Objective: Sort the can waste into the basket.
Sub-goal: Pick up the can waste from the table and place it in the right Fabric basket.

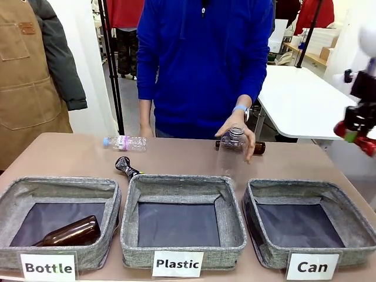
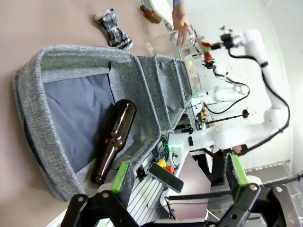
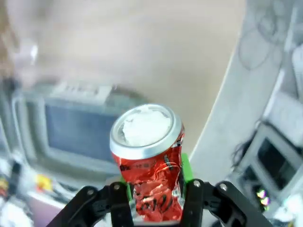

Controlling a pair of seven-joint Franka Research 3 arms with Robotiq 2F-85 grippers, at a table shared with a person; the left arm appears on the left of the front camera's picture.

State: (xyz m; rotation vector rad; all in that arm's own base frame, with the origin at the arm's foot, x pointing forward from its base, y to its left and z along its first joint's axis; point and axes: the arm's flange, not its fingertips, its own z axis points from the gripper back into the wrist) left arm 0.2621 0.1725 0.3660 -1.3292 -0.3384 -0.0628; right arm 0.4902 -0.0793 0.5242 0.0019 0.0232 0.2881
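Note:
My right gripper hangs high at the table's far right, shut on a crushed red can. In the right wrist view the red can stands between the green pads of the right gripper, silver end up. The dark crushed can lies on the table behind the middle bin. The "Can" basket sits at the front right with nothing in it, below and left of the right gripper. My left gripper is open to the left of the "Bottle" bin.
A person's hand holds a clear plastic bottle upright on the table's middle, a brown bottle behind it. Another clear bottle lies far left. A brown bottle lies in the "Bottle" bin. The "Plastic" bin stands between.

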